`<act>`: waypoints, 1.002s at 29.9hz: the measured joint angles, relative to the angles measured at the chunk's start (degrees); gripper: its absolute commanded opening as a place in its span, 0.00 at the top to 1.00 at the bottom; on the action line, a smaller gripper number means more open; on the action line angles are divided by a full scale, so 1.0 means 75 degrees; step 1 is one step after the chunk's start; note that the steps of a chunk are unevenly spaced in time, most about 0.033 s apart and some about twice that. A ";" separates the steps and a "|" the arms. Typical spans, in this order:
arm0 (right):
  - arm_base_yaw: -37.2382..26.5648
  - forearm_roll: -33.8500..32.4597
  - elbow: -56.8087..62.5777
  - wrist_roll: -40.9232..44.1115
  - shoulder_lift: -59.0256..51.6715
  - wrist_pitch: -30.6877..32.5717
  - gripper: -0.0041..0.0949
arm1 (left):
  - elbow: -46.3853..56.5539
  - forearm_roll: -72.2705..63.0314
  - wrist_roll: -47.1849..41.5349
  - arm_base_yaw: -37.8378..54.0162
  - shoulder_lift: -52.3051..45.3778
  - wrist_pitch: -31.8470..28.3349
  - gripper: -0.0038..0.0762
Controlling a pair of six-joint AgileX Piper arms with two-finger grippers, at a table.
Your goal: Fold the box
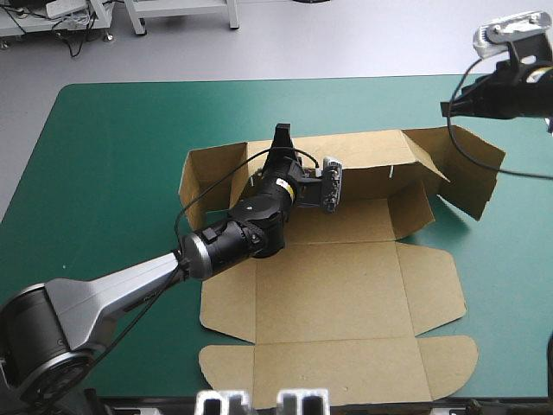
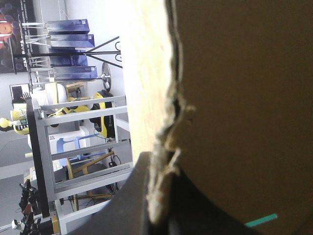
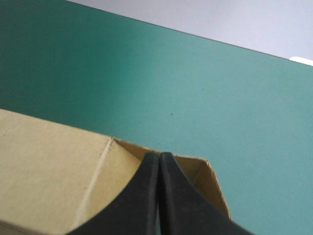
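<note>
The brown box [image 1: 346,285] lies on the teal-green bench [image 1: 104,156], right of centre, partly formed. Its near panels and round-cornered lid flap lie flat. The far wall stands raised, with side flaps angled up at its far left and far right ends.

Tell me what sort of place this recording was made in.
Likely a robotics lab workstation: a teal-green covered table, a robot arm reaching over it to a partly folded brown box, and metal bench legs beyond the far edge.
</note>
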 measured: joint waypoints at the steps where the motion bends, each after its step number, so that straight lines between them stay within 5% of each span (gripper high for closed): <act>1: 0.0000 0.0029 -0.0310 -0.0006 0.0366 0.0152 0.98 | 0.0000 0.0000 0.0000 0.0000 0.0000 0.0009 0.97; 8: 0.0000 0.0178 -0.2463 0.0056 0.3003 0.0905 0.98 | 0.0000 0.0009 0.0000 -0.0041 0.0000 0.0102 0.97; 15: 0.0002 0.0262 -0.2794 0.0021 0.4251 0.0934 0.98 | 0.0000 0.0024 0.0000 -0.0059 0.0000 0.0136 0.97; 30: -0.0508 0.0352 -0.0617 -0.0551 0.2957 0.0891 0.98 | 0.0000 0.0093 -0.1019 -0.0068 0.0000 0.0204 0.97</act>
